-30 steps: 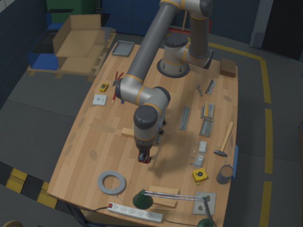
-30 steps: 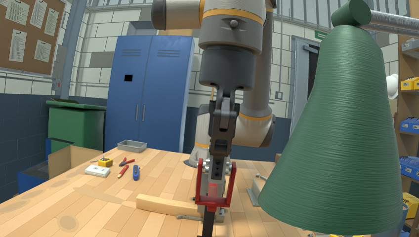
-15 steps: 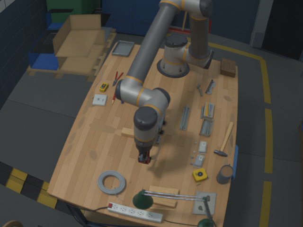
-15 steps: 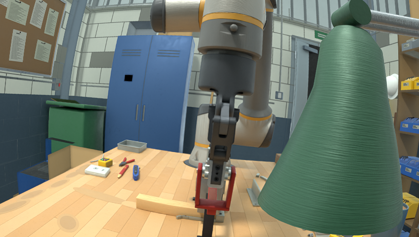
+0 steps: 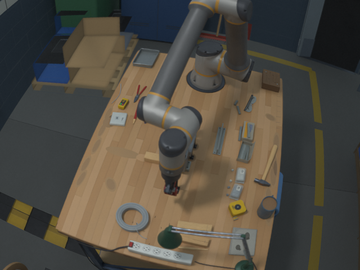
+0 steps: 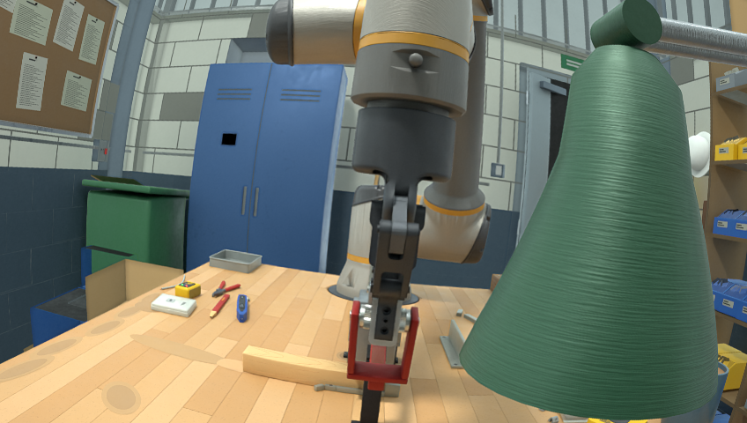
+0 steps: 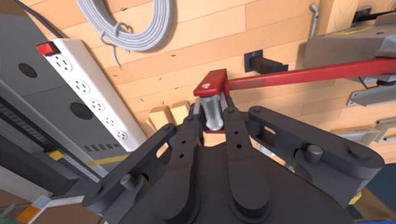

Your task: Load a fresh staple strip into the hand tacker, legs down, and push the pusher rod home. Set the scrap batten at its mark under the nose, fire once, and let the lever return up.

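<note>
The hand tacker's red lever (image 7: 299,74) ends in a red yoke with a grey crossbar handle (image 7: 211,112), and I hold that handle in my closed gripper (image 7: 211,116) (image 6: 385,327) (image 5: 171,187) near the middle of the bench. The lever runs back to the grey tacker body (image 7: 345,46), which the arm hides in the side camera. The scrap batten (image 6: 296,367) (image 5: 151,157) lies flat on the bench beside the tacker, one end reaching in by its body. I cannot see the staple strip or the pusher rod's position.
A grey tray (image 5: 146,57) sits at the far left corner. A cable coil (image 5: 132,216), power strip (image 5: 161,252), green desk lamp (image 5: 170,237) and wood offcuts (image 5: 194,232) crowd the front edge. Rails, boxes, hammer (image 5: 266,167) and tape measure (image 5: 237,207) lie to the right.
</note>
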`<state>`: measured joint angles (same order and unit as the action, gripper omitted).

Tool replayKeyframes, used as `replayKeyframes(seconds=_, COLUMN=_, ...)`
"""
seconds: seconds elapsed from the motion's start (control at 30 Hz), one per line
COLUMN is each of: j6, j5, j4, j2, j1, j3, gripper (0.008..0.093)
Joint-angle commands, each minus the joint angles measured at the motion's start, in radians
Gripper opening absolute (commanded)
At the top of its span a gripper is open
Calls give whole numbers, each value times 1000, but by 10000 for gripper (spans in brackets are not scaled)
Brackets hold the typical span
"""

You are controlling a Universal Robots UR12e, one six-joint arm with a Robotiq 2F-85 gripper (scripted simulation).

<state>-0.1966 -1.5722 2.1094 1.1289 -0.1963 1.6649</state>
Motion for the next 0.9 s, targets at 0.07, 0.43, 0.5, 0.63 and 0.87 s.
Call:
replayKeyframes(seconds=0.07, j6=0, j5=1, j4=8, j2=-7, j1=0, j3=2, gripper=80)
replayKeyframes(seconds=0.43, j6=0, j5=1, j4=19, j2=-13, j1=0, j3=7, gripper=80)
replayKeyframes(seconds=0.5, j6=0, j5=1, j4=21, j2=-15, j1=0, j3=7, gripper=80)
replayKeyframes(seconds=0.63, j6=0, j5=1, j4=25, j2=-17, j1=0, j3=9, gripper=80)
replayKeyframes(seconds=0.87, j6=0, j5=1, j4=32, j2=-21, j1=0, j3=13, gripper=80)
